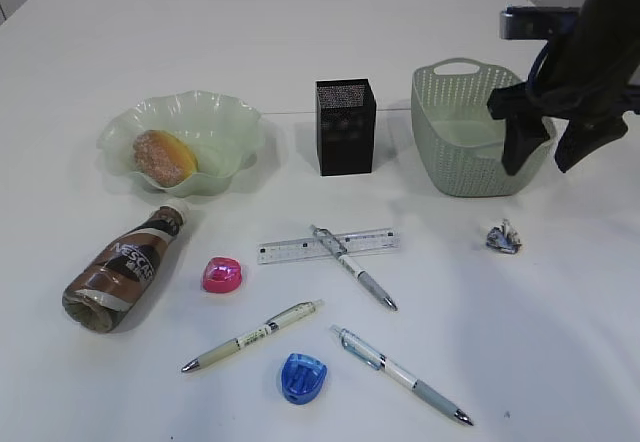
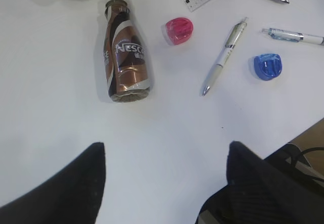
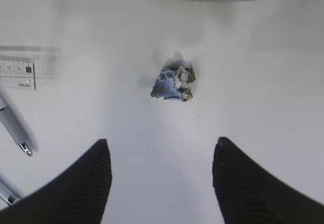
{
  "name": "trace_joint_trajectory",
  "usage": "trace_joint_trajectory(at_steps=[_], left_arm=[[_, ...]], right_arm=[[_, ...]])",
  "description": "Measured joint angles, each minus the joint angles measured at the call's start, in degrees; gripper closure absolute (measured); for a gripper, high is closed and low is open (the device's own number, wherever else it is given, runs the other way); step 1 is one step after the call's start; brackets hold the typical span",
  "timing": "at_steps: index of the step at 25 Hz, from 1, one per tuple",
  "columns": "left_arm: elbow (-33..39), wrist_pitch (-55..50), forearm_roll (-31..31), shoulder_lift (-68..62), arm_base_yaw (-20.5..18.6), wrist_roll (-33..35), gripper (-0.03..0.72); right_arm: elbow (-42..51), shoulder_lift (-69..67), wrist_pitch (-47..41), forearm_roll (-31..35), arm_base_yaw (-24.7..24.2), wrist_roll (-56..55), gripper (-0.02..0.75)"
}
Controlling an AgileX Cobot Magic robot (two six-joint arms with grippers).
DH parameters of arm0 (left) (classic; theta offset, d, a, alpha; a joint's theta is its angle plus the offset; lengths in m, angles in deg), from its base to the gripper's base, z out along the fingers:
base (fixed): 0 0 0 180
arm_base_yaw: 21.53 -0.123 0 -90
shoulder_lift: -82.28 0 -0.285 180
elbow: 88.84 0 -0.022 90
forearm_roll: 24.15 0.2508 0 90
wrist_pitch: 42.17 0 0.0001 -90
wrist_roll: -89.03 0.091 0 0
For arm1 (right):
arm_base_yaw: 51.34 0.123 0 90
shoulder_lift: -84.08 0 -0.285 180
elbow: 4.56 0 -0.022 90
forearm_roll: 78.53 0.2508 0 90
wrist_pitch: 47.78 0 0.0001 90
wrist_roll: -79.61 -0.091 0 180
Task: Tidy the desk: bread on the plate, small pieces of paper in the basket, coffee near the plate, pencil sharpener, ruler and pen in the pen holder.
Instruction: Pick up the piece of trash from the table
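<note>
Right gripper (image 3: 162, 155) spread and empty, above a crumpled paper scrap (image 3: 173, 82) on the counter (image 1: 560, 342), near the basket (image 1: 470, 132). Left gripper (image 2: 164, 155) likewise spread and empty; coffee (image 2: 124, 51) lies on its side. Bread (image 1: 163, 156) sits in the plate (image 1: 215, 112).

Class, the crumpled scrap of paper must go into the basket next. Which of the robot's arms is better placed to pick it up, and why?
The right. Its tool stands open above the paper scrap, which lies beside the basket. The left tool looks down on the coffee, far across the desk.
</note>
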Motion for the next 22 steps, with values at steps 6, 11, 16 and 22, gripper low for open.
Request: trace_joint_trajectory(at_steps=[6,11,16,22], left_arm=[[0.0,0.0,0.0,0.0,0.0,0.0,0.162],[0.0,0.0,0.0,0.0,0.0,0.0,0.162],[0.0,0.0,0.0,0.0,0.0,0.0,0.162],[0.0,0.0,0.0,0.0,0.0,0.0,0.162]], right_arm=[[0.0,-3.2,1.5,0.3,0.0,0.6,0.24],[0.0,-5.1,2.9,0.3,0.0,1.3,0.241],[0.0,-7.0,4.2,0.3,0.0,1.4,0.242],[0.0,-9.1,4.8,0.3,0.0,1.5,0.242]])
